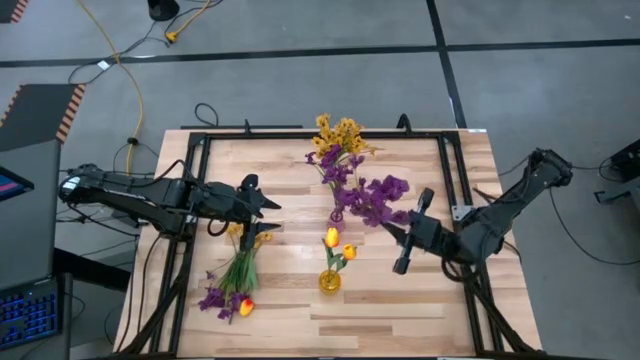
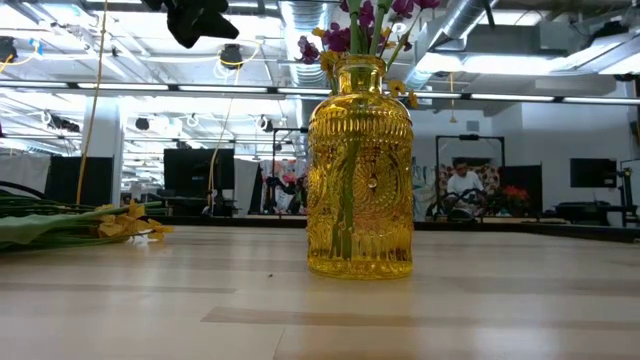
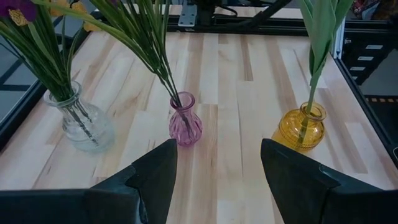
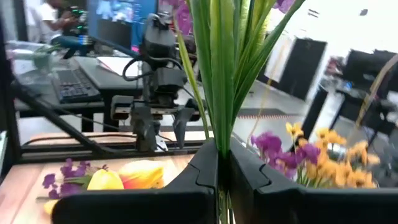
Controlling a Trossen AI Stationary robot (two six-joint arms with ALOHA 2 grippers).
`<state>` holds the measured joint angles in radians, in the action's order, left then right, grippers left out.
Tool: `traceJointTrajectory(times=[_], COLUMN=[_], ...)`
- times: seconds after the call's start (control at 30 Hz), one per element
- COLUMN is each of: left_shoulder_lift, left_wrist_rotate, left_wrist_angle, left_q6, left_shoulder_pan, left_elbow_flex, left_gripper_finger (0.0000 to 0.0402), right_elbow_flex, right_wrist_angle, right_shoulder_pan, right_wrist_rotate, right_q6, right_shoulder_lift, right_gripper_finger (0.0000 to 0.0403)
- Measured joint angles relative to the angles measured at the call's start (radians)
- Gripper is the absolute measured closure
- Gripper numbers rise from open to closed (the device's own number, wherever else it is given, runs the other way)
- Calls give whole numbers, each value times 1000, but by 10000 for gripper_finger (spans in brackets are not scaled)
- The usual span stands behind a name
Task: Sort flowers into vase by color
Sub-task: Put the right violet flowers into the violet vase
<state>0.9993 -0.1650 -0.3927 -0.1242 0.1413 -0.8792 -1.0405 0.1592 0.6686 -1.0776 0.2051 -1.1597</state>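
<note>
We see the sorting partly done. Three vases stand in a row on the bench (image 1: 400,290): a yellow vase (image 3: 301,127) with tulips (image 1: 337,243), a purple vase (image 3: 185,119) with green stems whose purple blooms (image 1: 375,195) spread above it in the high view, and a clear vase (image 3: 78,118) that appears to hold the small yellow clustered blooms (image 1: 338,132), with some purple among them as far as we can tell from above.

A loose bunch (image 1: 237,275) lies on the bench near the front left, apart from the vases; it mixes purple blossoms, a tulip and yellow sprigs on long green stems. These are what is left to sort.

The right tool (image 4: 221,177) has its fingers together, clamped on a bundle of green stems (image 4: 222,81) with purple blossoms at their tops. In the high view it hangs to the right of the vase row, near the purple blooms, so we judge these stems are bound for the purple vase and not yet released.

The left tool (image 3: 217,171) hovers with its fingers apart and nothing between them, well above the bench near the yellow sprigs of the loose bunch, facing the three vases. We judge that picking from that bunch is its next job.
</note>
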Motion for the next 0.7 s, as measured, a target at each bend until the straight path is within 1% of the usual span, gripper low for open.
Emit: traceJointTrajectory(times=[0.1,0.2,0.27,0.37,0.5,0.57,0.7], left_shoulder_lift=[0,0,0,0,0,0,0], left_wrist_rotate=[-2,-6,-6,-7,-7,-7,-8], left_wrist_angle=[0,2,2,3,3,3,3], left_q6=[0,-11,-13,-19,-19,-19,-19], left_shoulder_pan=[0,0,0,0,0,0,0], left_elbow_flex=[0,0,0,0,0,0,0], left_gripper_finger=[182,182,182,182,182,182,182], right_elbow_flex=[17,102,181,313,477,554,687], right_wrist_angle=[23,118,205,392,619,747,998], right_shoulder_pan=[-26,-89,-139,-213,-277,-293,-313], right_wrist_rotate=[78,233,319,422,613,656,691], right_q6=[58,85,85,74,49,39,38], right_shoulder_lift=[29,70,100,152,204,211,184], right_gripper_finger=[360,360,360,360,360,360,360])
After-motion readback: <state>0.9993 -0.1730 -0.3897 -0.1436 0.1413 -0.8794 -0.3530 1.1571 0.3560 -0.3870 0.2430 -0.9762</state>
